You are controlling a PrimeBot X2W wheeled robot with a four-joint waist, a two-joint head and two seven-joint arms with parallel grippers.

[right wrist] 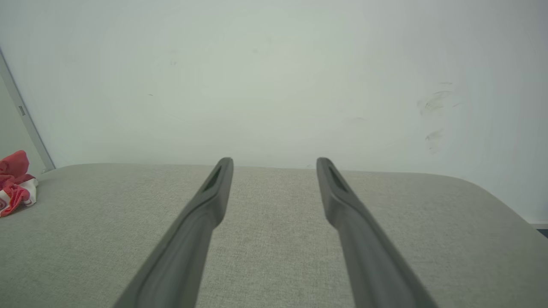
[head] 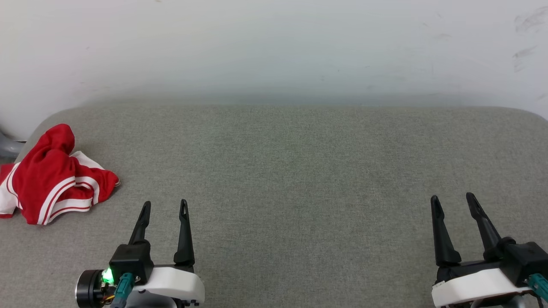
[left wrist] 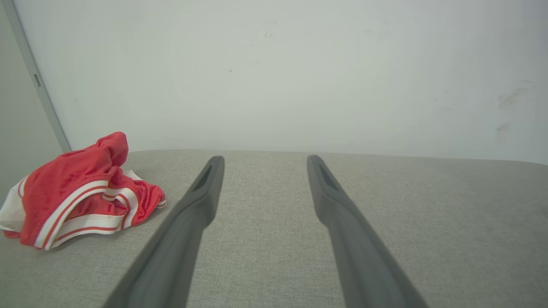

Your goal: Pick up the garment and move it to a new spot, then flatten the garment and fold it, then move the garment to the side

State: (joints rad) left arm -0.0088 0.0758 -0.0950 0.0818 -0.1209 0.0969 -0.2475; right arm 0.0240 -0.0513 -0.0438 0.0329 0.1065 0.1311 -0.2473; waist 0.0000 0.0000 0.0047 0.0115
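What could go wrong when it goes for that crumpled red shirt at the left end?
The red jersey lies bunched near the left end of the grey fabric surface, so a clumsy approach may nudge it off. The open left pincer might catch just one fold, and the jersey would drag instead of lifting. The right pincer, also open, sits far off, so a two-arm pickup looks awkward.

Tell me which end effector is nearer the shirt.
Left. The left end effector sits just right of the shirt, closer to the robot, not touching it. The right end effector is far off to the right.
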